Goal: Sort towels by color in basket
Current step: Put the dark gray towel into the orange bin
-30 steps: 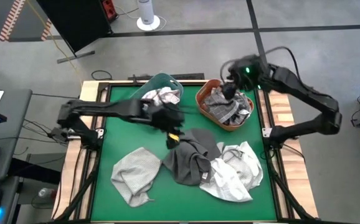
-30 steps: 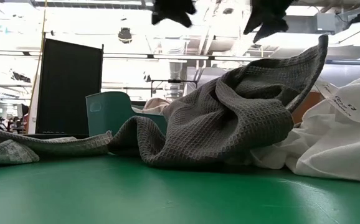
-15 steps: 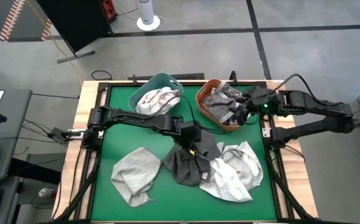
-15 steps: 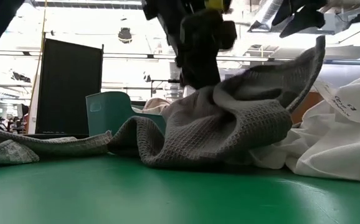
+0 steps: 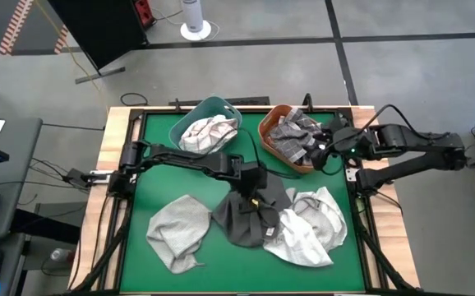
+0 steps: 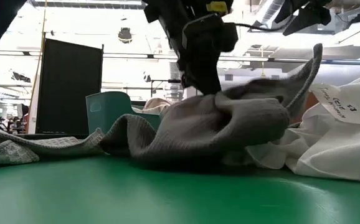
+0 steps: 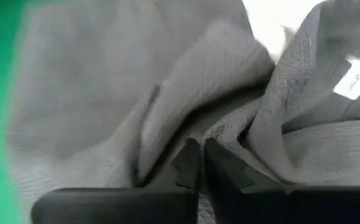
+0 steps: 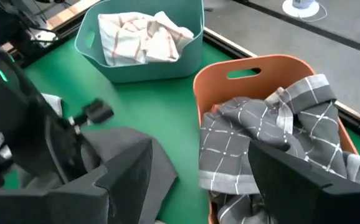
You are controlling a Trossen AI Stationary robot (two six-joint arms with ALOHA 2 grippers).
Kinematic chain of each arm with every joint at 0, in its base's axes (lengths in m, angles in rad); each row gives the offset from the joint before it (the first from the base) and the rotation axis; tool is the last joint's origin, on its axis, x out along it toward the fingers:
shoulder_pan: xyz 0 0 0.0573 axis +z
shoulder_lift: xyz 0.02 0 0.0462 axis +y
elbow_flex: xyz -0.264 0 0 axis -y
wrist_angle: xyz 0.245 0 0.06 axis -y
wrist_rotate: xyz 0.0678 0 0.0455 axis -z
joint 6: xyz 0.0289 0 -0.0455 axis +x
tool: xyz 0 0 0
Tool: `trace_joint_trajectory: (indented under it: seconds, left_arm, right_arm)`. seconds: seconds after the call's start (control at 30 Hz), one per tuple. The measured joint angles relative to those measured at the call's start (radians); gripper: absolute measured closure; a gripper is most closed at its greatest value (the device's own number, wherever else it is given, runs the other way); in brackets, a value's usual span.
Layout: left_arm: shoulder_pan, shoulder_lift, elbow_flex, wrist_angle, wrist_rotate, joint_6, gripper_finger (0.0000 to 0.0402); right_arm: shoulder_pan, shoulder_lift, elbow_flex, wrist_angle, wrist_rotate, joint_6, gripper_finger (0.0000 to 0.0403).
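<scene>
Your left gripper point(image 5: 255, 200) has just dropped onto the dark grey towel point(image 5: 246, 215) at table centre and pinched a fold, so a lift can follow. Your right gripper point(image 5: 320, 156), now beside the orange basket point(image 5: 264, 134), hangs wide and empty.

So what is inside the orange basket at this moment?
The orange basket holds a dark grey towel with thin white check lines, crumpled and filling most of it. Whether another towel lies under it, the views do not show; the basket's bottom is covered.
</scene>
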Motion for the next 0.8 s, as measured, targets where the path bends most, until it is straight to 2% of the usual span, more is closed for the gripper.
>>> trace_joint_trajectory:
  seconds: [0.17,0.27,0.53,0.63,0.8]
  left_arm:
    - [0.032,-0.077,-0.001,0.0,-0.033,-0.017,0.0399]
    - [0.052,-0.165,-0.001,0.024,-0.053,-0.022,0.04]
    - [0.1,-0.362,0.0,0.165,-0.129,-0.015,0.0401]
    - [0.114,-0.387,0.001,0.249,-0.133,-0.014,0.0401]
    - [0.126,-0.38,0.0,0.324,-0.105,-0.017,0.0401]
  right_arm:
    - [0.001,-0.018,0.0,-0.036,0.0,0.026,0.0108]
    - [0.001,-0.031,0.0,-0.054,-0.002,0.03,0.0108]
    - [0.069,-0.013,0.0,-0.041,-0.03,-0.034,0.0108]
    - [0.095,0.013,0.0,0.05,-0.031,-0.088,0.0108]
    - [0.101,0.069,0.0,0.272,-0.036,-0.266,0.0108]
